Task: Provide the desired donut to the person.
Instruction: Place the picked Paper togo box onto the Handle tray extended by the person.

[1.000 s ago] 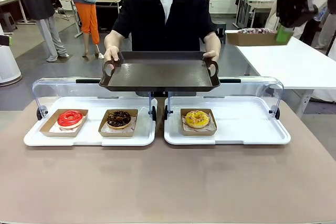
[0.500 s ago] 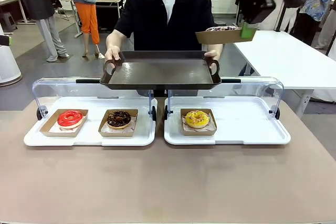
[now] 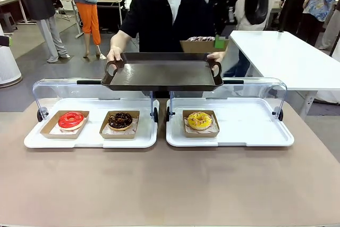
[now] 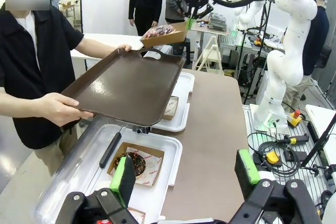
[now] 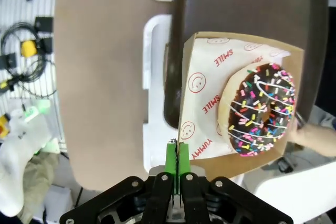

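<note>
The person [image 3: 159, 17] in a black open shirt holds a dark brown serving tray [image 3: 162, 74] by both handles over the display case. My right gripper [image 3: 219, 41] is shut on the edge of a cardboard box [image 5: 206, 92] holding a chocolate donut with coloured sprinkles [image 5: 260, 109]. It hangs over the serving tray's [image 5: 241, 1] far right corner, beside the person's hand. From the left wrist, the box [image 4: 163, 34] shows above the tray [image 4: 126, 85]. My left gripper [image 4: 185, 174] stands open and empty, off to the left of the left case.
Two white trays [image 3: 234, 131] under raised clear lids hold boxed donuts: red [image 3: 70, 120], chocolate [image 3: 120, 120] and yellow [image 3: 199, 120]. A white table [image 3: 287, 57] stands at the far right. Other people stand in the background. The brown tabletop [image 3: 170, 184] lies bare in front.
My right gripper has carried the boxed sprinkled donut left and down, from the far right to the serving tray's right corner. The person has leaned forward.
</note>
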Controlling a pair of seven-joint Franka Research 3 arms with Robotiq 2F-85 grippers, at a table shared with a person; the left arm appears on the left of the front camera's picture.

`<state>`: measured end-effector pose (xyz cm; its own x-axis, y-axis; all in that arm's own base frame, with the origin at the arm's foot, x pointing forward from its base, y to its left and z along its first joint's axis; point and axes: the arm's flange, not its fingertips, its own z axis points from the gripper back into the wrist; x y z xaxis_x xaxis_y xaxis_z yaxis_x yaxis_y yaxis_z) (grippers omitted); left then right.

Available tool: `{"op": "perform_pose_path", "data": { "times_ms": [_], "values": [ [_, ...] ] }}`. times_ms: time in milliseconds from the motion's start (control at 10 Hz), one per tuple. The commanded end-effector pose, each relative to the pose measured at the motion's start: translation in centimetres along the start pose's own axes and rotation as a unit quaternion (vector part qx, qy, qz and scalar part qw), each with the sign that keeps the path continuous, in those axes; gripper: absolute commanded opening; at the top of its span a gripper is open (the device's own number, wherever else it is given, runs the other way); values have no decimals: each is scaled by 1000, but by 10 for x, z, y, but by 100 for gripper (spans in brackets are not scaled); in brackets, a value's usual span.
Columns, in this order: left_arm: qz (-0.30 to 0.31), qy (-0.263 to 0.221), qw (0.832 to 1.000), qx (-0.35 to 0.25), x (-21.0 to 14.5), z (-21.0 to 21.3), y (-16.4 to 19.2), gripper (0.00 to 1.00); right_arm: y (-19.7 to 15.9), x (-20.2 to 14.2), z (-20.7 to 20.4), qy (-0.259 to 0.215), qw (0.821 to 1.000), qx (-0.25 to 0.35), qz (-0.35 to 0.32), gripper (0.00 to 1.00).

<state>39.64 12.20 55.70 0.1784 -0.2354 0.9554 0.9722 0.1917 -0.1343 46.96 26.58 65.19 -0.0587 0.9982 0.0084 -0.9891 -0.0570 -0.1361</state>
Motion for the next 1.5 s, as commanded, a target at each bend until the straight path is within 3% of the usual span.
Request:
{"op": "perform_pose_path", "data": {
  "times_ms": [0,300,700,1400],
  "values": [
    [-3,-6,1000,-2,1,0,-1,100,-17,16,-15,-15,1000,-9,-16,1],
    [-3,-6,1000,-2,1,0,-1,100,-33,27,-42,-18,1000,-14,-7,1],
    [-3,-6,1000,-2,1,0,-1,100,-47,21,-66,-14,999,-2,-39,1],
    [-3,-6,1000,-2,1,0,-1,100,-60,13,-95,-24,999,20,-31,1]
  ]
}}
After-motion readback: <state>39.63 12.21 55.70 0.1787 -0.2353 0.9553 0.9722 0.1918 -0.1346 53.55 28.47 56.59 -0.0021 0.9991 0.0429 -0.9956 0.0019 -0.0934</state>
